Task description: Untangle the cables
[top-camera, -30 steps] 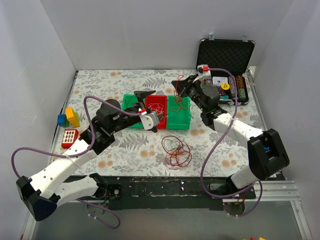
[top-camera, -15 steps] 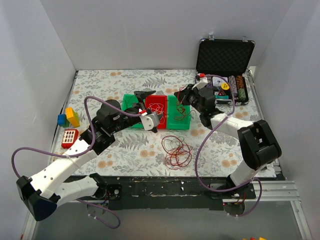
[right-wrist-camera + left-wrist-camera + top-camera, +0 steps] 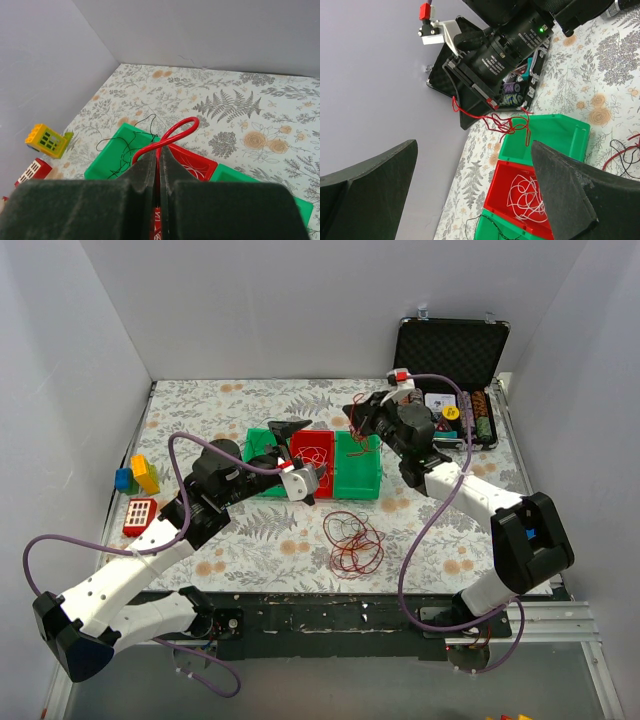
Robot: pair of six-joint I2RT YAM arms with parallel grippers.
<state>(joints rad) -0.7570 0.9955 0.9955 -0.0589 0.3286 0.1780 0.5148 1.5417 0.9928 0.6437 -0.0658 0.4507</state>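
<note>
- R gripper clenched on red cable; it dipped toward right green bin, now is back up, strand dangling over bin.
- L gripper unchanged: jaws wide, nothing held, hovering to the left.
- Rest of tangle unmoved on table, near side of bin.
- Red strand prob. not dropped off yet; needs another try.
</note>
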